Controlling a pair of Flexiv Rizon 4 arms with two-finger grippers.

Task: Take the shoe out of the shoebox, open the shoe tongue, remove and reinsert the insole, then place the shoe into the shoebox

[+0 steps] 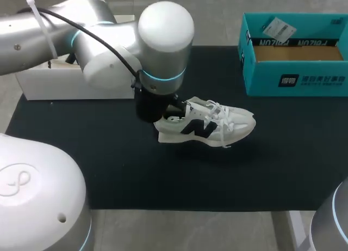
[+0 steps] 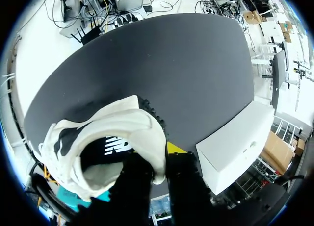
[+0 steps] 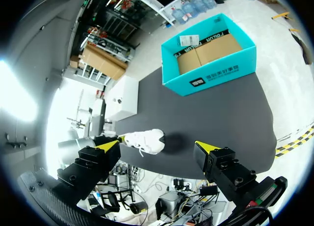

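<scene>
L gripper (image 2: pixel 158 163) grips the shoe (image 2: pixel 105 130) at the heel collar, one finger inside, one outside. Shoe sits upright mid-mat (image 1: pixel 109 169), well apart from teal shoebox (image 1: pixel 296 79). R gripper (image 3: pixel 157 146) is spread wide w/ nothing in it.

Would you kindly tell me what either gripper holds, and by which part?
The left gripper grips the white shoe by its heel collar, one finger inside. The right gripper is open, holding nothing.

Left gripper (image 2: pixel 154 162) tight on shoe (image 2: pixel 115 119) heel; right gripper (image 3: pixel 158 146) aloft, spread wide
</scene>
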